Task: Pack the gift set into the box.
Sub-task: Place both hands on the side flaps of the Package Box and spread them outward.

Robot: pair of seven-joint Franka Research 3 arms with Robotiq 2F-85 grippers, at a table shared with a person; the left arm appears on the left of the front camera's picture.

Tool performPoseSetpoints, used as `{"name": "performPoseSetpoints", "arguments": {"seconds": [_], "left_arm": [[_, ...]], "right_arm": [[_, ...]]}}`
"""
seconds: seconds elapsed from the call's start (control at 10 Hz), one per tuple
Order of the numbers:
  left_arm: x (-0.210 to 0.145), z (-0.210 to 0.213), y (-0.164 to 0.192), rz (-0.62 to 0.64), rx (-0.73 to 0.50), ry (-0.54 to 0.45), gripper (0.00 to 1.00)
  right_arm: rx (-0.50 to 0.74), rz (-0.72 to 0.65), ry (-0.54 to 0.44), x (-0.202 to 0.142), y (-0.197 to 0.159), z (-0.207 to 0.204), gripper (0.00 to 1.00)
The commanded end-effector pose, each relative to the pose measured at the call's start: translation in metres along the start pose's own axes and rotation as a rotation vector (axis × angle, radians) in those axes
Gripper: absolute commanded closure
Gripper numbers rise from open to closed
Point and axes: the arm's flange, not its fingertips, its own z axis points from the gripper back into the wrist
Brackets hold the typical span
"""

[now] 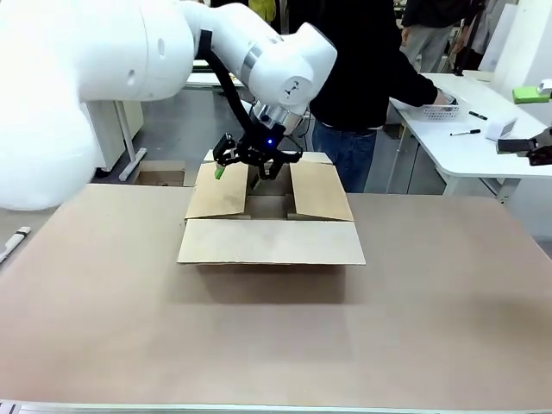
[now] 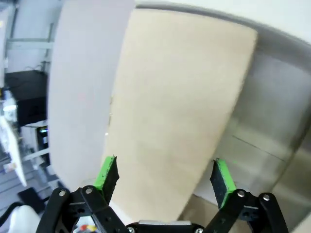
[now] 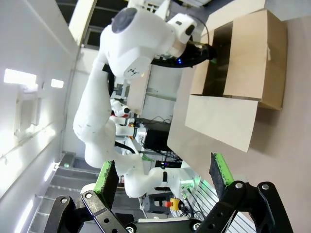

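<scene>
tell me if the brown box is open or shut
Open: the brown box has its flaps spread outward, with its inside showing between them.

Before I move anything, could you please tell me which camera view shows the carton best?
The right wrist view: it shows the box with side walls and open flaps. The front view shows its flaps, partly behind the left arm; the left wrist view, only a close-up portion.

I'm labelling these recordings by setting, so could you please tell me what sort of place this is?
Probably a robotics lab or workshop: a white robot arm over a worktable, more robot arms behind, and a red-and-yellow button.
</scene>
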Motion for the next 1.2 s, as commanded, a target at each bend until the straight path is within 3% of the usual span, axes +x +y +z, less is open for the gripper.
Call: {"name": "performPoseSetpoints", "arguments": {"seconds": [0.0,0.6,1.1], "left_arm": [[0.011,0.008,-0.010,-0.052,0.101,0.009,0.00],[0.009,-0.007,-0.003,0.000,0.110,0.054,0.00],[-0.007,0.009,0.020,0.069,0.108,0.006,0.00]], "right_arm": [[0.021,0.028,-0.007,0.003,0.000,-0.001,0.00],[0.021,0.028,-0.007,0.003,0.000,-0.001,0.00],[0.021,0.028,-0.007,0.003,0.000,-0.001,0.00]]}}
